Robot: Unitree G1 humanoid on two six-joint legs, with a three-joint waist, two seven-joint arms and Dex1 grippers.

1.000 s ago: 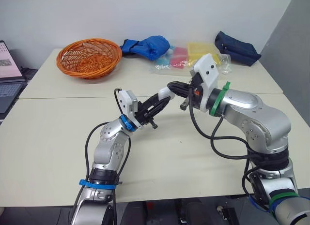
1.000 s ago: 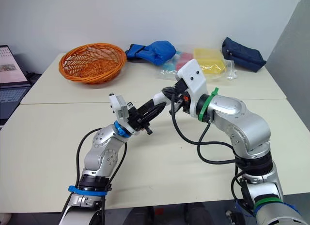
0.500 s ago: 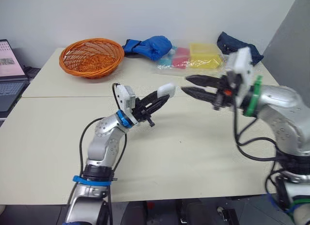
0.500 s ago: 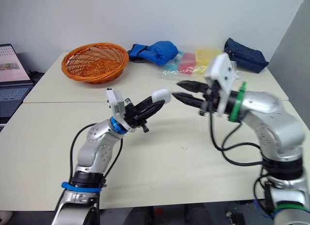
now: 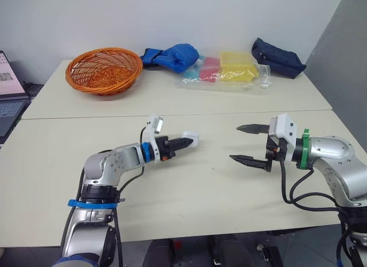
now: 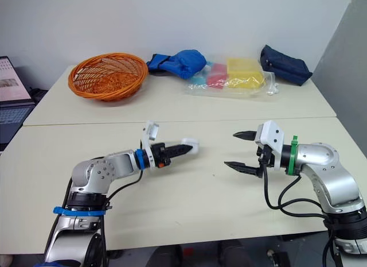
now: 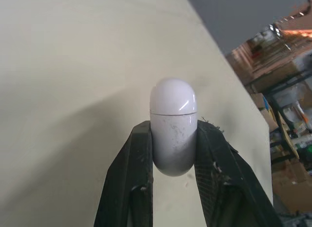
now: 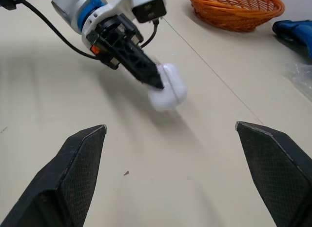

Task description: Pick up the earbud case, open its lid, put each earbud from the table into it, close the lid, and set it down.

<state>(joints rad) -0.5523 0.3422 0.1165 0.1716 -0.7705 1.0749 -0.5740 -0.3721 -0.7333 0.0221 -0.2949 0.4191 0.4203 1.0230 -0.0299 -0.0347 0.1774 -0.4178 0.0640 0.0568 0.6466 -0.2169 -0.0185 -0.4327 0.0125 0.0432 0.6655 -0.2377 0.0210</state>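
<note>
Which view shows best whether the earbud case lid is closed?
The left wrist view: the earbud case sits large in the left gripper, its lid seam plainly shut. The eye views show it small at that gripper's tip. The right wrist view shows its side, partly behind a finger.

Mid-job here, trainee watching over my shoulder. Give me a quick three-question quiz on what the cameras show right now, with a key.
1. True or false: the lid of the small white rounded earbud case is shut.
2. The jaws of the left gripper are: A) open and empty; B) shut on the case; C) shut on a loose earbud.
3. Fill in: the jaws of the right gripper stand ____, apart from the case.

Key: 1 true; 2 B; 3 open.
</note>
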